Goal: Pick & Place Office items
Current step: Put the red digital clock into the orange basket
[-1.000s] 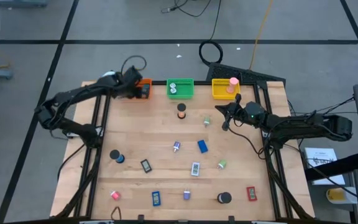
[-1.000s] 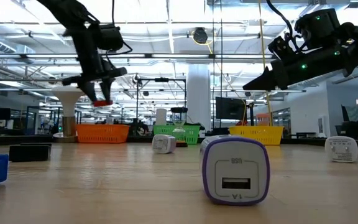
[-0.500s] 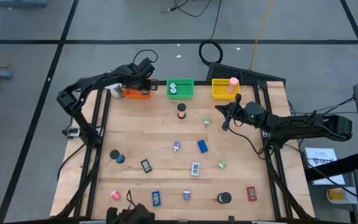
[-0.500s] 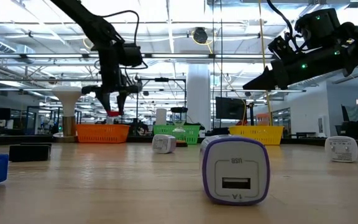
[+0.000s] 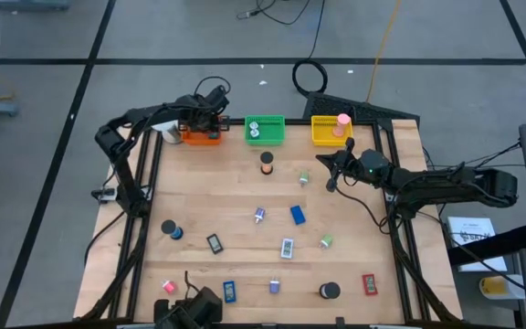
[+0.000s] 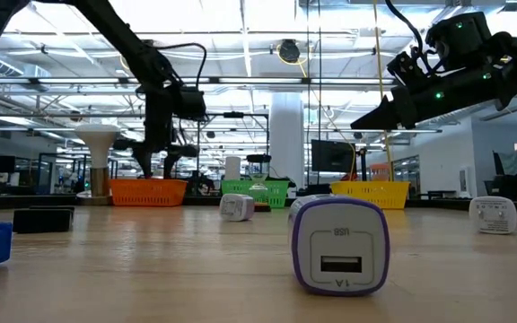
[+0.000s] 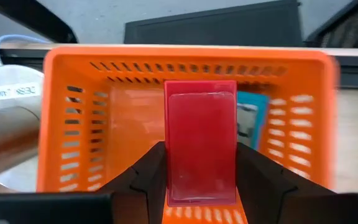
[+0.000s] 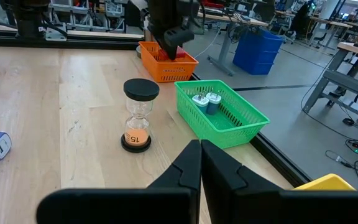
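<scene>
My left gripper (image 5: 205, 124) hangs over the orange tray (image 5: 199, 136) at the table's far left, shut on a red flat rectangle (image 7: 201, 140). A blue piece (image 7: 252, 121) lies inside that tray. In the low view the left gripper (image 6: 155, 166) sits just above the tray's rim (image 6: 147, 187). My right gripper (image 5: 330, 179) is shut and empty, held above the table right of the middle; it also shows in its own wrist view (image 8: 199, 163). Several small office pieces lie on the wood, among them a blue rectangle (image 5: 297, 215) and a black roll (image 5: 330, 291). My left gripper pinches the red rectangle by its two long edges (image 7: 168, 177) between its two fingers, at the end nearer the wrist. The fingers point down into the orange tray and lie along the piece. The free end (image 7: 201, 90) sticks out past the fingertips, over the tray floor.
A green tray (image 5: 265, 129) with two white bits and a yellow tray (image 5: 328, 132) with a pink roll (image 5: 343, 120) stand along the far edge. An hourglass (image 5: 266, 163) stands before the green tray. A white lamp (image 5: 164, 129) stands left of the orange tray.
My left gripper has gone a little toward the table's right and then down to the orange tray's rim, still holding the red rectangle, while its arm has swung in behind it. My right gripper has kept still.
</scene>
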{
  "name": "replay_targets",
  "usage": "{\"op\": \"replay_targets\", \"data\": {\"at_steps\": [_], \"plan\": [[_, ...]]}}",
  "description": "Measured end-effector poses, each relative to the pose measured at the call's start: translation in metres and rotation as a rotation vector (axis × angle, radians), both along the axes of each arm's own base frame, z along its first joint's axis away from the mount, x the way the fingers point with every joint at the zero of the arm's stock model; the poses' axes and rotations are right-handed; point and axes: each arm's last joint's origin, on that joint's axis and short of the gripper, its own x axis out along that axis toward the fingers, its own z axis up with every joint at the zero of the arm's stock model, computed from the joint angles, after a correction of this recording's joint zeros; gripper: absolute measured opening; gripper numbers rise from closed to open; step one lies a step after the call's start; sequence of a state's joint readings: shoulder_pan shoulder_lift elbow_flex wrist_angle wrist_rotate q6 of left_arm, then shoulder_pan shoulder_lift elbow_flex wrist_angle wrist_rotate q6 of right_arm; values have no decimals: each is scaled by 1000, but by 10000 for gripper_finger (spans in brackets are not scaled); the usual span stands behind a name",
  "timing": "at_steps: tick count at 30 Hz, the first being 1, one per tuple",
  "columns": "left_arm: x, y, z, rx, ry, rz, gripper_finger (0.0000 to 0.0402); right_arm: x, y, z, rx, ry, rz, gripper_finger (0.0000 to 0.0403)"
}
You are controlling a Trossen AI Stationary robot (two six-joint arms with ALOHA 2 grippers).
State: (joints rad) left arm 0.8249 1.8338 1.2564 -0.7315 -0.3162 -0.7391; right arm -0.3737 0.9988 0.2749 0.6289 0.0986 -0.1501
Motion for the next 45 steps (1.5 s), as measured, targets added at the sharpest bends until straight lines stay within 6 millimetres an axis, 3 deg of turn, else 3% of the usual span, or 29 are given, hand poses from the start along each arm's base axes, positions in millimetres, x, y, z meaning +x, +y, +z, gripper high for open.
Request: {"op": "replay_targets", "data": {"at_steps": [24, 34, 36, 41, 45], "plan": [[-3, 3, -10, -7, 27, -36, 152, 1, 1, 3, 2, -30, 38, 4], [-1, 6, -29, -42, 69, -44, 152, 1, 2, 3, 5, -31, 53, 4], [0, 6, -29, -41, 68, -43, 172, 1, 2, 3, 4, -31, 53, 4], [1, 3, -22, -38, 52, -65, 265, 1, 2, 4, 0, -41, 53, 4], [2, -1, -15, -22, 43, -93, 291, 1, 2, 4, 0, -41, 53, 4]]}}
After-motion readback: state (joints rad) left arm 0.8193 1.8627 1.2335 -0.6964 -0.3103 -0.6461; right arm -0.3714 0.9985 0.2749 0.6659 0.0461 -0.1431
